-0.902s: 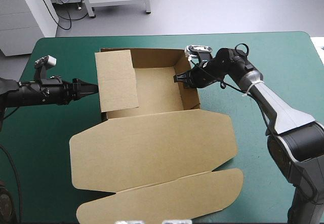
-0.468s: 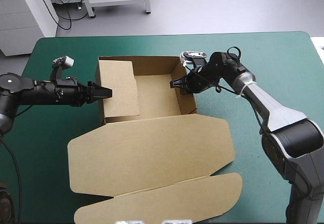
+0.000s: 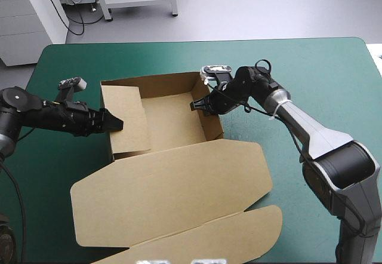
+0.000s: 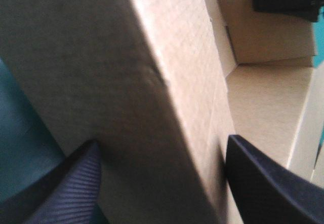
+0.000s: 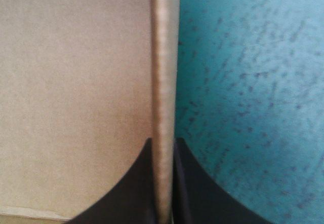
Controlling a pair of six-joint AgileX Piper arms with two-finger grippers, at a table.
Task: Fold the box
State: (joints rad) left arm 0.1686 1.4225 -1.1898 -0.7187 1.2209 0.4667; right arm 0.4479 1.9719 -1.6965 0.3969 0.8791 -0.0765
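Note:
The brown box [image 3: 173, 120] stands as an open tray with its walls raised. Its big lid [image 3: 173, 186] lies flat toward the table's near edge. My right gripper [image 3: 200, 104] is shut on the tray's right wall; in the right wrist view that wall's edge [image 5: 163, 82] runs up from between my fingers [image 5: 163, 145]. My left gripper [image 3: 116, 122] is at the left wall's folded-in flap [image 3: 125, 117]. In the left wrist view the thick wall [image 4: 152, 97] sits between my wide-apart fingers [image 4: 162, 142], and the other gripper [image 4: 288, 1] shows beyond.
Bare teal-green cover [image 3: 334, 73] lies right of the box and along the far edge. The lid's outer flap [image 3: 227, 234] reaches the table's near edge. A narrow strip of cover [image 3: 65, 150] lies left of the box under my left arm.
The box has slid left and turned a little, its right wall held by my right gripper. My left gripper has moved toward the near edge and lower along the left wall.

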